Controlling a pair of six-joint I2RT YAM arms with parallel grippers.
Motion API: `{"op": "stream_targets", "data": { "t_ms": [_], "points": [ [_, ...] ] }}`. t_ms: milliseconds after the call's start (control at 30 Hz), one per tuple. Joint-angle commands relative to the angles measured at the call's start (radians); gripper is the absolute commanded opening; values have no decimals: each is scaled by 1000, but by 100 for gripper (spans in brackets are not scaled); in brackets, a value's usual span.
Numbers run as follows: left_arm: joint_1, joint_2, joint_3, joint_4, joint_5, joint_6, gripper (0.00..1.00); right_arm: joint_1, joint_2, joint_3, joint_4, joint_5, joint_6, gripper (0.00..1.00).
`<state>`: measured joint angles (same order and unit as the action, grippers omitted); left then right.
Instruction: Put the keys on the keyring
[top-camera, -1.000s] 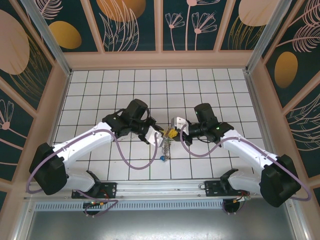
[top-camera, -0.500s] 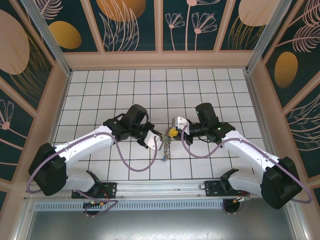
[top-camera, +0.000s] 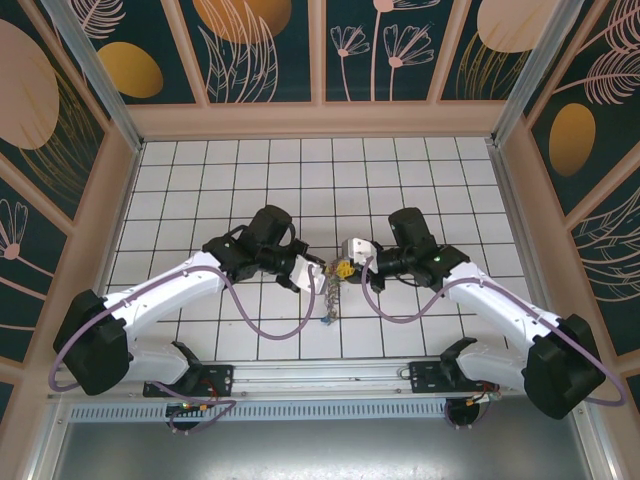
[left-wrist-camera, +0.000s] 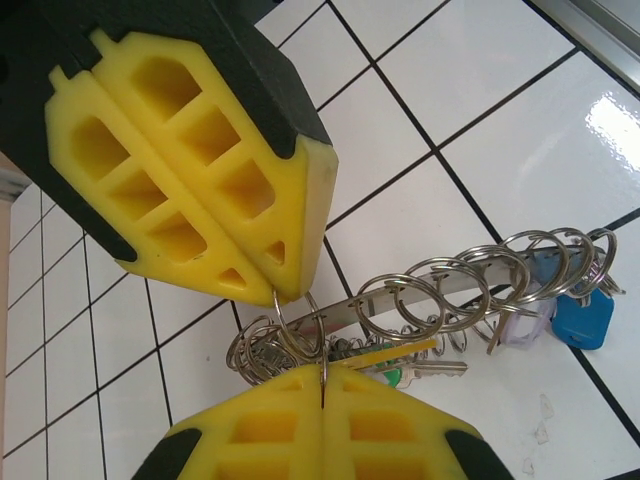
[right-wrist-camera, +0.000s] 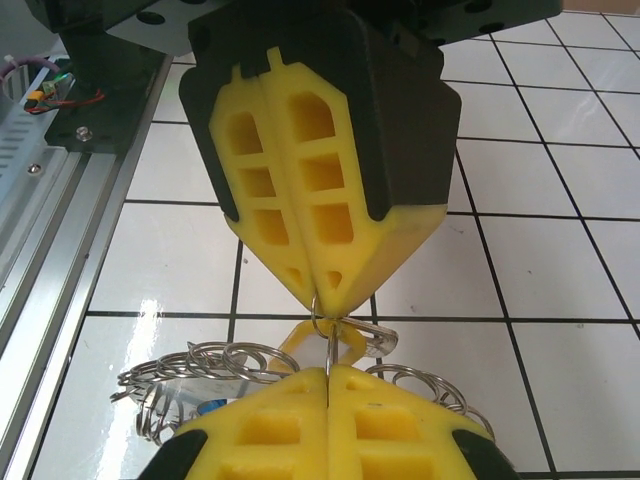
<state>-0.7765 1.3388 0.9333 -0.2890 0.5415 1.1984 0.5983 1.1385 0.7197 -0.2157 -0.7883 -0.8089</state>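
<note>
a: where do the two tools meet?
b: above the middle of the white tiled table (top-camera: 200, 190), near its front. the left gripper (top-camera: 316, 279) and the right gripper (top-camera: 350, 258) face each other, tips nearly touching.

a: state of each tool?
b: both pressed together. in the left wrist view the left gripper's yellow pads (left-wrist-camera: 190, 170) pinch a thin wire loop of the keyring (left-wrist-camera: 470, 290). in the right wrist view the right gripper (right-wrist-camera: 327, 365) is closed on a wire loop at the same cluster, with a yellow key head (right-wrist-camera: 325, 345) just behind its tips.

a: where are the task's things?
b: the keyring hangs as a chain of silvery rings between the grippers and trails down toward the tiles (top-camera: 330, 300). a blue key (left-wrist-camera: 583, 318) and a pale lilac one (left-wrist-camera: 520, 325) sit at its far end; a green head (left-wrist-camera: 392, 376) lies under the rings.
</note>
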Motion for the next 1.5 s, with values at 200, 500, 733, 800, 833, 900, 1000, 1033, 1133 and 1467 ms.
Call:
{"op": "stream_targets", "data": {
  "t_ms": [200,500,733,800,833,900,1000,1033,1133,1467],
  "points": [
    [-1,33,78,-10,29,-4,0,15,-22,14,3,-25,-32,0],
    [11,9,64,-25,2,0,0,14,-35,-4,14,-15,-28,0],
    [53,-24,66,-49,-52,14,0,15,-43,-8,7,-6,-38,0],
    [56,-32,58,-39,-53,7,0,15,-42,-11,13,-4,-36,0],
    [57,-32,55,-35,-49,-1,0,15,-42,-12,17,-3,-35,0],
    [59,-23,50,-42,-37,-15,0,16,-40,-11,25,3,-32,0],
    [64,-1,11,-39,-48,-50,0,17,-34,-5,29,7,-27,0],
    [68,5,-5,-32,-54,-65,0,16,-32,-4,29,7,-27,0],
    [85,29,-54,-13,-89,-105,0,15,-35,-2,23,7,-26,0],
    [103,129,-96,-5,-201,-218,1,15,-43,-11,12,11,-26,0]
  ]
}}
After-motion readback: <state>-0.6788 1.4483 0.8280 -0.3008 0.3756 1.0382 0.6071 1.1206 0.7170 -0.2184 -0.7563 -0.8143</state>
